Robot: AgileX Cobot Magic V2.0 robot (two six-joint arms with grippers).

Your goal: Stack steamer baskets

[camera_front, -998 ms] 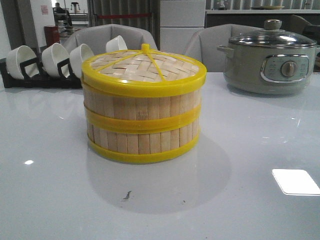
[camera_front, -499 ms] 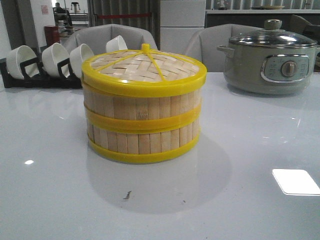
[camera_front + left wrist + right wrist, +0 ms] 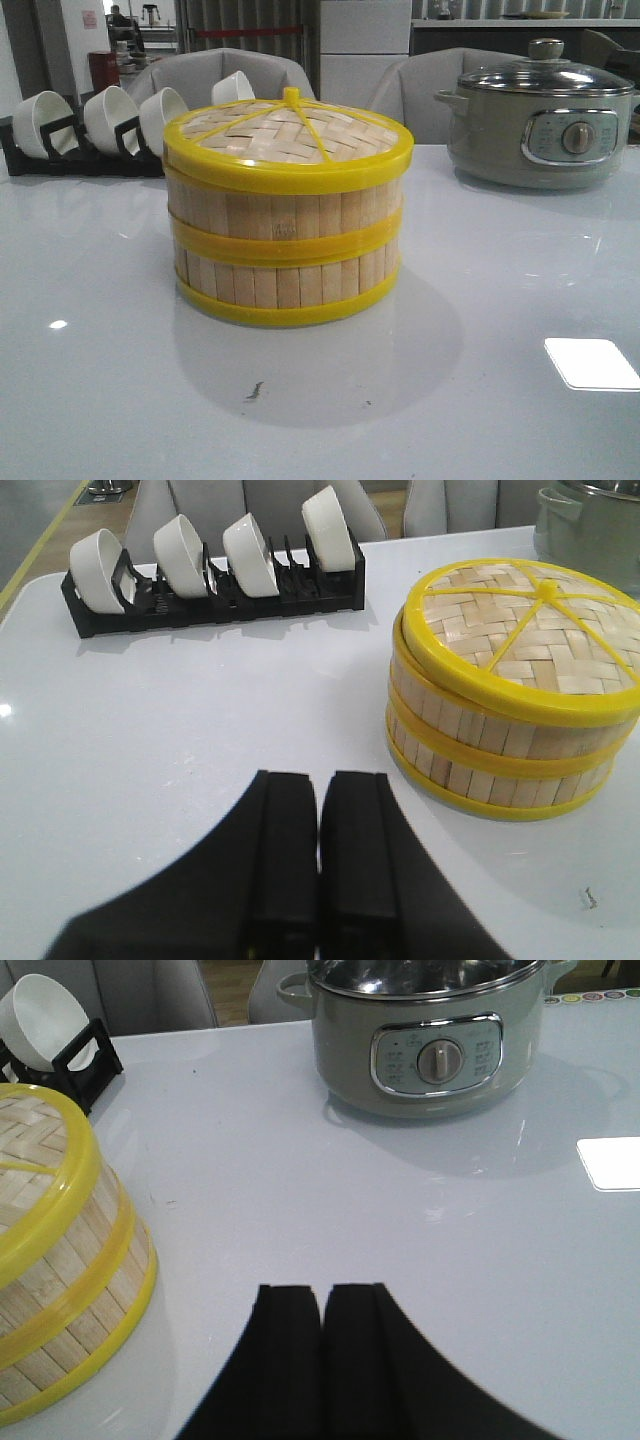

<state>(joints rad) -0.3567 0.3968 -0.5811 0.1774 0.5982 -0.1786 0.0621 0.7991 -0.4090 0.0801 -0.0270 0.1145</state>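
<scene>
Nothing has moved since a second ago. Two steamer baskets (image 3: 287, 235) stand stacked under a woven lid (image 3: 288, 135) mid-table, well apart from both empty, closed grippers: left gripper (image 3: 318, 810), right gripper (image 3: 322, 1305). Four white bowls (image 3: 215, 548) sit racked; one grey pot (image 3: 541, 115) stands behind.

Two steamer baskets (image 3: 287, 250), four white bowls (image 3: 180, 550), one pot (image 3: 540, 125).

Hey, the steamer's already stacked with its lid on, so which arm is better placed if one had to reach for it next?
Probably left. The left gripper has the whole stacked steamer in view; the right gripper sees only its edge and faces the grey pot. Both are shut, holding nothing.
</scene>
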